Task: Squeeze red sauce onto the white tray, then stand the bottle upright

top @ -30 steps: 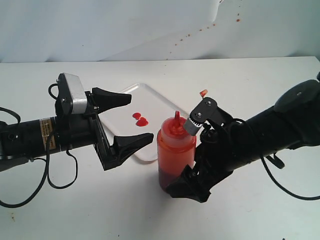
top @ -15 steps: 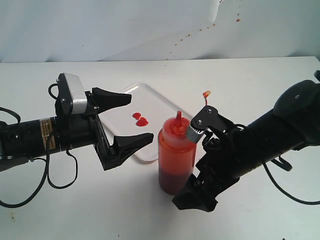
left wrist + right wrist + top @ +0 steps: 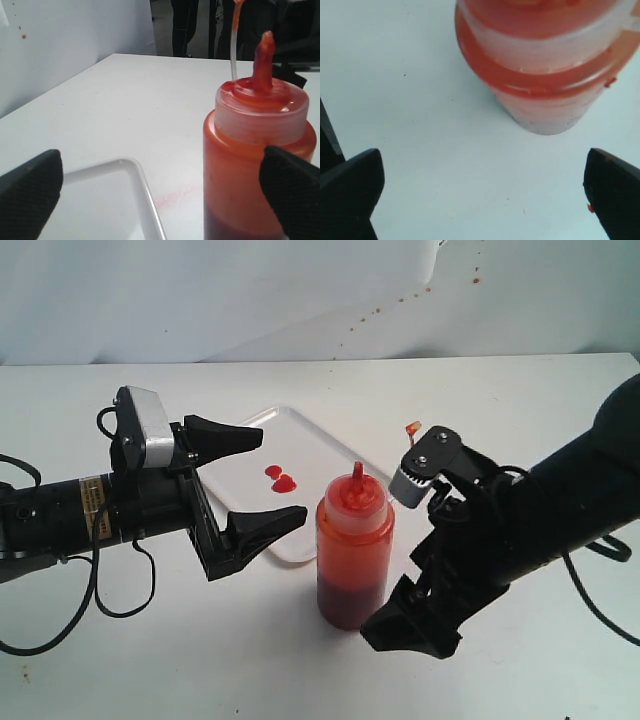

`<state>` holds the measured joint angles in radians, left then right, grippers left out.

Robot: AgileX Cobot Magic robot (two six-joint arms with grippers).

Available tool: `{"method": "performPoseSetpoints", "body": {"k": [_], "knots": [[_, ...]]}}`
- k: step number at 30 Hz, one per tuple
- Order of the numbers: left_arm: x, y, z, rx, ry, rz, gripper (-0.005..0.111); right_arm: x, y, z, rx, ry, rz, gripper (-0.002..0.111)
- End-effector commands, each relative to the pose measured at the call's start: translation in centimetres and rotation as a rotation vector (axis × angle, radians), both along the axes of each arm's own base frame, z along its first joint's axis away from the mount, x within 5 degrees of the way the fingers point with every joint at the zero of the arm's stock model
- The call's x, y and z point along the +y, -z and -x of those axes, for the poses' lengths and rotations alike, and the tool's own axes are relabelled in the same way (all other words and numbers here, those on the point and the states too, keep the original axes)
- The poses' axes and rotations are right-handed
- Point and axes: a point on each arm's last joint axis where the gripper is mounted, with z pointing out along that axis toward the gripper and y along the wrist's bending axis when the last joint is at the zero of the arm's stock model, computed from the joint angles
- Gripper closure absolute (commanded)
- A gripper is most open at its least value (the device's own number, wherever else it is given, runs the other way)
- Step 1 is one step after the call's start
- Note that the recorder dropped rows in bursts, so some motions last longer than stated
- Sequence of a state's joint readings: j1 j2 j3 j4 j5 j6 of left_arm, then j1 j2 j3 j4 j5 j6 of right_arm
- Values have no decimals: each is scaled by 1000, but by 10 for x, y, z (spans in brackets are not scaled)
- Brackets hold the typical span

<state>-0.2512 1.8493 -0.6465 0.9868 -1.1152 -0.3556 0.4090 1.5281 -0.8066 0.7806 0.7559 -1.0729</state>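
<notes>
The bottle (image 3: 354,555) stands upright on the table just off the white tray's (image 3: 312,452) near corner, its cap strap (image 3: 411,427) sticking up behind it. Two blobs of red sauce (image 3: 282,479) lie on the tray. My left gripper (image 3: 284,476) hovers open over the tray, left of the bottle. In the left wrist view the bottle (image 3: 250,165) is beside one finger, and the tray rim (image 3: 145,185) runs between the fingers of the left gripper (image 3: 162,195). My right gripper (image 3: 395,560) is open just right of the bottle, apart from it. In the right wrist view the bottle (image 3: 540,65) lies beyond the open right gripper (image 3: 485,195).
Small red spatters (image 3: 400,298) dot the white back wall. A faint pink smear (image 3: 172,195) marks the table between tray and bottle. The right arm (image 3: 560,510) stretches across the right side of the table.
My right gripper has drawn back to the right, away from the bottle, which stays standing where it was. The left arm has not moved.
</notes>
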Motion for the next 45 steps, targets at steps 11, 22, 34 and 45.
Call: {"method": "performPoseSetpoints", "body": {"k": [11, 22, 34, 45], "knots": [[1, -4, 1, -7, 2, 18, 2, -23, -96, 50, -252, 93, -141, 3], [30, -85, 41, -110, -73, 144, 7, -56, -165, 88, -674, 312, -323, 3], [34, -143, 113, -217, 107, 186, 107, -62, -178, 84, -717, 476, -437, 3], [44, -191, 186, -388, 176, 267, 107, -62, -178, 84, -717, 476, -437, 3]]}}
